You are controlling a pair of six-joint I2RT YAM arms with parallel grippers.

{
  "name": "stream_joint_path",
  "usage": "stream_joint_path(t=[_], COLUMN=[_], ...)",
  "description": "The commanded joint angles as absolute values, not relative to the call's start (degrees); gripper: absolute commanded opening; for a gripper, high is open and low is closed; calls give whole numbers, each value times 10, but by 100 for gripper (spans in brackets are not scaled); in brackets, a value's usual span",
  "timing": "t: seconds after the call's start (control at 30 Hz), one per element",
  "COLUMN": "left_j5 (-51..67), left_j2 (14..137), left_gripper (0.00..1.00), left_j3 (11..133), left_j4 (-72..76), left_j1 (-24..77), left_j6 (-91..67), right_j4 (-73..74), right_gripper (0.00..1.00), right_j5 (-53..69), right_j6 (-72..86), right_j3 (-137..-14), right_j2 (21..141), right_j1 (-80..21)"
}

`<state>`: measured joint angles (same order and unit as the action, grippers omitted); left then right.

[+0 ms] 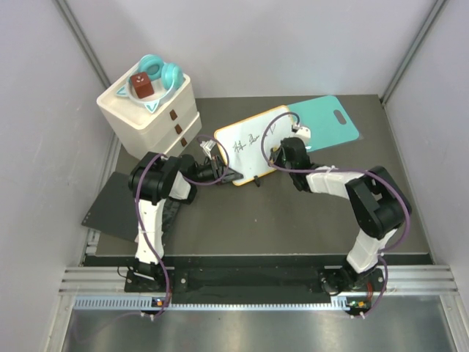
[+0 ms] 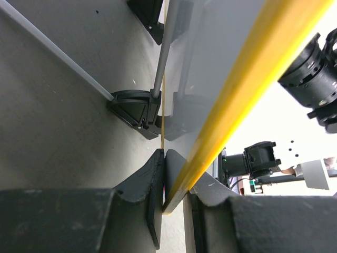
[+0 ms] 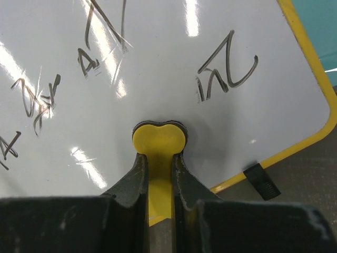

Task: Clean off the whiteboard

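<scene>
Right wrist view puts the right pincer [image 3: 159,156] at bottom centre. Its two fingers are clamped on the stem of a small yellow eraser [image 3: 158,138], whose rounded head, with a dark pad beneath, appears pressed flat on the whiteboard [image 3: 174,68]. Held that way, the pad can be dragged across the surface. Black handwriting [image 3: 227,67] lies to the upper right of it and again along the left side, so I judge that most of the wiping is not yet done. The board's yellow frame curves down the right edge, with a black foot [image 3: 260,181] under its corner at lower right. A strip of teal cutting board [image 3: 316,26] shows beyond it at upper right. In the left wrist view, the left pincer [image 2: 164,163] at bottom centre is closed on the board's yellow rim, seemingly to brace it against sliding under the strokes. From above, the board sits mid-frame on the grey tabletop [image 1: 293,213], with one arm on each side.
</scene>
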<state>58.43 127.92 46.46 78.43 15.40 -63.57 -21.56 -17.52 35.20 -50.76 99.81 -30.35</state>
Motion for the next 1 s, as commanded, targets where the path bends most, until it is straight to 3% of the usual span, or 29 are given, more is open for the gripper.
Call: stream_joint_path(t=[0.0,0.27,0.67,0.97], left_j5=[654,654,654,657], left_j2=[1280,1282,1282,1286], left_gripper=[22,22,22,22], left_j3=[464,464,467,465], left_j4=[972,973,972,972], left_j1=[171,171,174,177], left_j6=[-664,-664,-664,-664], right_j4=[-116,-4,-81,-105], right_gripper=[0,0,0,0], right_j5=[-163,-114,-66,-53], right_j6=[350,356,376,385], right_j3=[-590,-722,-571,-593], right_j2=[1026,1088,1063,1095], right_j1=[-271,-185,-200,-269])
